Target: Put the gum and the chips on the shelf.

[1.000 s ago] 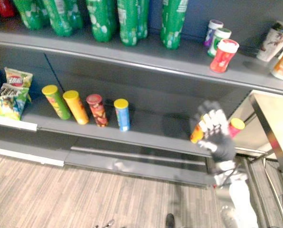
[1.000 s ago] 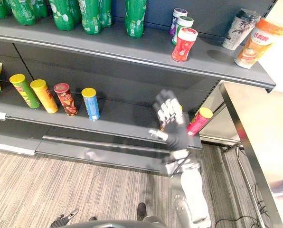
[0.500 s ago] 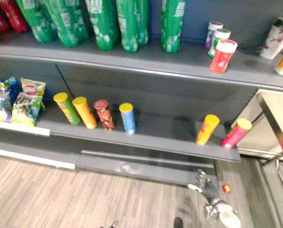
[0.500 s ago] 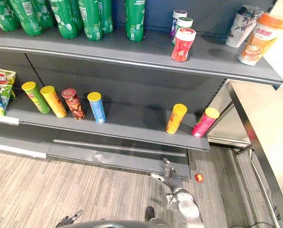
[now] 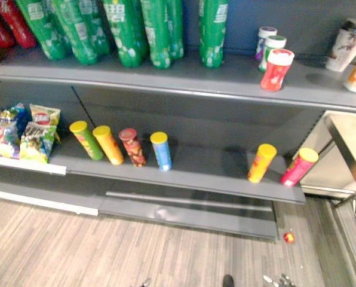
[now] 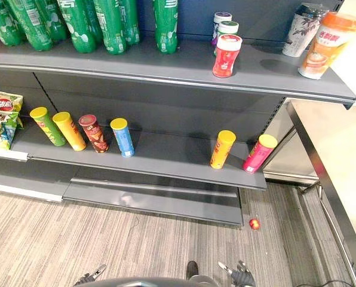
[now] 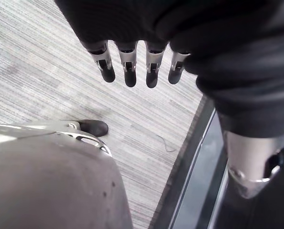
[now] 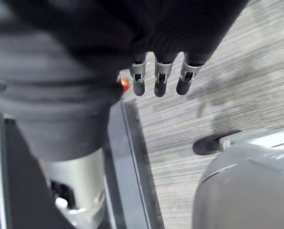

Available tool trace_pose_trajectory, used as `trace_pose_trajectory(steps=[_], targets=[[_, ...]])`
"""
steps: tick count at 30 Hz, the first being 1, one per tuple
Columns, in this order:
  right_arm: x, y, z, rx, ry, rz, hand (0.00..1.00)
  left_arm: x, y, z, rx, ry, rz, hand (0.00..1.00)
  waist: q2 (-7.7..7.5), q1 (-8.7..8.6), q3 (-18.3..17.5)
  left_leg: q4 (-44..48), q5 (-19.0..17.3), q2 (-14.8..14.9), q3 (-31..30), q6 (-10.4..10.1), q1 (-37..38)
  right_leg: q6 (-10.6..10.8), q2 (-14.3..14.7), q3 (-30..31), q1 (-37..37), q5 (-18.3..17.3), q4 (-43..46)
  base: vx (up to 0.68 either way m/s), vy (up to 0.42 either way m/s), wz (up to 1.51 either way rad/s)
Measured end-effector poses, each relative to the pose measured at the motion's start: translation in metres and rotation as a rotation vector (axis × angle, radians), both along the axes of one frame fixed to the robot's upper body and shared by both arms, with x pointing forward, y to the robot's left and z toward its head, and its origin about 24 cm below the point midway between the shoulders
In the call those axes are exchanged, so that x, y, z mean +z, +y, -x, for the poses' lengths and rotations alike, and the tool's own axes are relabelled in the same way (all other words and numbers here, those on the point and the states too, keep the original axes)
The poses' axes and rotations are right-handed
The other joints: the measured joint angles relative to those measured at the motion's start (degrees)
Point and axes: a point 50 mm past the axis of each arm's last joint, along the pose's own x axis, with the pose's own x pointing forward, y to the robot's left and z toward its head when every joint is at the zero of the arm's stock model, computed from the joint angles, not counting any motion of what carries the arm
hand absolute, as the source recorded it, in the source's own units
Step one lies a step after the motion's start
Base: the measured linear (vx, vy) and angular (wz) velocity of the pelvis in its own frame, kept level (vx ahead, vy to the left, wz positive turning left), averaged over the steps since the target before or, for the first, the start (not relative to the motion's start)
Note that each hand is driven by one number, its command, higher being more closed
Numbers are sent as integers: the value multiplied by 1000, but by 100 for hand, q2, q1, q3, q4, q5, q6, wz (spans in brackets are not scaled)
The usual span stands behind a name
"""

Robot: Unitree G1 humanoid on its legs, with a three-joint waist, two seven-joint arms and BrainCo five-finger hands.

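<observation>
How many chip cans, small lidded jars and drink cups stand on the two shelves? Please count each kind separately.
Chip cans on the lower shelf: 6
Lidded jars on the upper shelf: 3
Drink cups on the upper shelf: 2
Total: 11

On the grey metal lower shelf [image 6: 169, 154] I have a bare stretch between the blue cylindrical can with a yellow lid [image 6: 122, 137] and the yellow cylindrical can [image 6: 223, 149]. The grey upper shelf [image 6: 136, 63] overhangs it, leaving the front open. The pink cylindrical can [image 6: 259, 153] and the steel table [image 6: 336, 149] crowd the right end.
</observation>
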Motion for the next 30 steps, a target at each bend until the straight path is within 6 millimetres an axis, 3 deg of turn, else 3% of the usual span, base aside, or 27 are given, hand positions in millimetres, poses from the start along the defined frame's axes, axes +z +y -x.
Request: trace_pose_trajectory(steps=[5,7,9,10,11,12,13,15,16,19,22,25,27,30], targets=[[-4,-4,22,-220,38,-20,0,2,-3,-16,76,-62,32,0,158,-25,358,2127,-1110,384,126,103,-759,97,-9,145,-552,-665,1391,-70,45,-13],[-4,0,25,-269,33,-33,0,2,-3,-19,85,-81,33,0,166,-57,384,2564,-1281,553,383,133,-939,140,32,246,-733,-658,1506,-57,75,-37],[-3,9,19,-316,-11,-51,0,6,-1,-29,93,-130,24,0,117,-19,466,3132,-1571,868,972,223,-1234,387,149,556,-1043,-453,1349,-134,148,-104],[-2,10,15,-329,-29,-56,0,6,-2,-30,104,-138,26,0,98,-1,471,3197,-1631,949,1160,241,-1268,358,96,464,-1112,-476,1222,-164,172,-147],[-1,13,9,-342,-58,-64,0,7,-1,-29,124,-150,23,0,213,13,492,3171,-1700,1084,1496,351,-1250,335,33,171,-1148,-484,1044,-133,139,-169],[0,14,4,-356,-77,-70,0,8,0,-32,148,-163,23,0,163,-15,560,3147,-1726,1284,1884,394,-1178,156,-73,-401,-1238,-462,1151,-77,121,-203],[-1,15,5,-368,-72,-67,0,10,1,-40,150,-186,21,0,160,7,650,3120,-1721,1448,2290,401,-1044,-56,-245,-1105,-1233,-593,1570,-53,112,-170],[-1,15,8,-376,-54,-60,0,11,-1,-47,140,-200,27,0,64,26,634,3030,-1646,1543,2868,312,-749,-172,-606,-1776,-1075,-671,2110,54,102,-162],[-1,15,7,-371,-56,-59,0,11,-5,-52,119,-210,36,0,21,25,631,2963,-1611,1550,3251,282,-583,-138,-830,-1942,-876,-650,2255,101,45,-157],[-6,25,0,-350,-35,-98,0,16,-9,-72,51,-256,44,0,-89,-16,607,2921,-1505,1510,3855,213,-473,-1,-1113,-2043,-454,-576,1989,101,-107,-115],[-7,19,2,-347,-12,-90,0,14,-18,-74,23,-253,78,0,17,-28,618,2374,-965,1319,4098,152,-110,-15,-1033,-2221,-287,-581,1713,52,-175,-57],[-5,12,-4,-328,-21,-73,0,13,-24,-73,-7,-246,90,0,120,-28,515,1900,-596,1234,4166,-81,61,-12,-826,-2242,-188,-579,1364,38,-166,-23],[-3,10,-18,-307,-52,-72,0,13,-24,-73,-13,-242,90,0,109,-32,536,1726,-401,1215,4222,-186,80,-12,-732,-2227,-210,-579,1218,18,-159,-23],[-2,6,-21,-301,-62,-62,0,11,-27,-70,-31,-215,99,0,132,-55,557,1741,-154,1268,4203,-203,181,-15,-657,-2234,-109,-581,1175,-20,-112,-10]])
